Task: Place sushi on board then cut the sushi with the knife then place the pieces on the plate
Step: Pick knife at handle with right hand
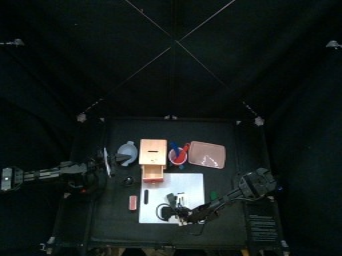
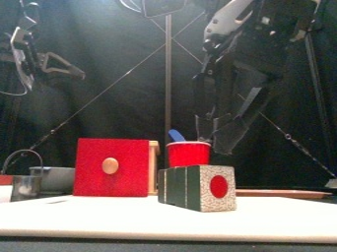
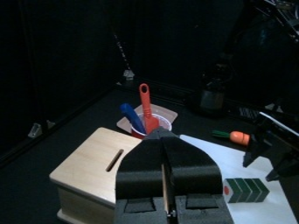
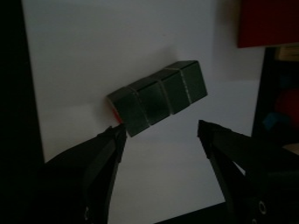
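Observation:
A dark green sushi roll (image 4: 162, 96) with a red end (image 2: 200, 187) lies whole on the white cutting board (image 1: 187, 182). My right gripper (image 4: 163, 129) hovers open just above it, both jaws on the same side and neither touching. In the top view the right gripper (image 1: 185, 212) is over the board's front part. A red cup (image 2: 188, 154) behind the board holds a blue knife (image 3: 131, 117) and a red knife (image 3: 146, 103). The pink tray (image 1: 209, 155) lies at the back right. My left gripper (image 3: 167, 150), shut and holding nothing, rests at the table's left (image 1: 91, 168).
A wooden box (image 1: 154, 158) with a red drawer front (image 2: 112, 167) stands behind the board. A blue-grey bowl (image 1: 124, 152) sits to its left. A metal cutter (image 2: 37, 182) is at the far left. A small toy food (image 1: 131, 202) lies left of the board.

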Action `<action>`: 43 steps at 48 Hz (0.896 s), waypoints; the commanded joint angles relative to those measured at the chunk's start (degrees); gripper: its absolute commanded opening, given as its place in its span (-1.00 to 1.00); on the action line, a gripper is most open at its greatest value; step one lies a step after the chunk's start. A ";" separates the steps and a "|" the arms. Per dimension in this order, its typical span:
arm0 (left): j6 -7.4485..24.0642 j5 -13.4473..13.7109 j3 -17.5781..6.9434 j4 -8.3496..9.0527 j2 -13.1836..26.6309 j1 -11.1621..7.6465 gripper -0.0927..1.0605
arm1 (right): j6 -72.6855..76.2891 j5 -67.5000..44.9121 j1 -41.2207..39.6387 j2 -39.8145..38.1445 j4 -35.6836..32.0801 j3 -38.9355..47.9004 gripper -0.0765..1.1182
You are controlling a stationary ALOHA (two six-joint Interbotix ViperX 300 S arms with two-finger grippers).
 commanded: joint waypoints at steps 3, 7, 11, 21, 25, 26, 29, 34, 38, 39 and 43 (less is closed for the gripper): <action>-0.09 -0.35 -0.53 0.00 0.35 0.18 -0.71 | 0.88 -1.93 -0.26 -2.99 1.85 0.62 0.74; -0.09 -0.35 -0.53 -0.09 0.35 0.18 -0.71 | 1.41 -4.39 -1.23 -4.48 3.87 2.99 0.74; -0.09 -0.35 -0.53 -0.09 0.35 0.18 -0.71 | 3.43 -8.70 -3.25 -5.80 6.15 4.92 0.74; -0.09 -0.18 -0.35 -0.09 0.35 0.18 -0.71 | 12.22 -17.23 -6.77 -9.14 7.65 8.53 0.74; -0.09 -0.18 -0.26 -0.09 0.35 0.18 -0.71 | 14.85 -16.87 -7.47 -9.84 8.00 9.49 0.74; -0.09 -0.18 -0.26 0.00 0.35 0.18 -0.71 | 15.56 -16.52 -7.73 -9.93 8.26 9.67 0.74; -0.09 -0.18 -0.26 0.00 0.35 0.18 -0.71 | 17.75 -14.77 -8.79 -9.93 10.99 9.58 0.74; -0.09 -0.18 -0.18 0.00 0.35 0.18 -0.71 | 21.36 -13.89 -10.37 -9.58 15.91 9.23 0.74; -0.09 -0.09 0.09 0.00 0.35 0.18 -0.71 | 23.55 -14.68 -10.90 -9.49 16.96 9.05 0.74; -0.09 -0.18 0.18 -0.09 0.35 0.18 -0.71 | 24.26 -15.21 -11.07 -9.40 17.23 8.96 0.74; -0.09 -0.18 0.79 0.00 0.35 0.18 -0.71 | 26.02 -16.08 -11.34 -8.88 17.75 8.35 0.74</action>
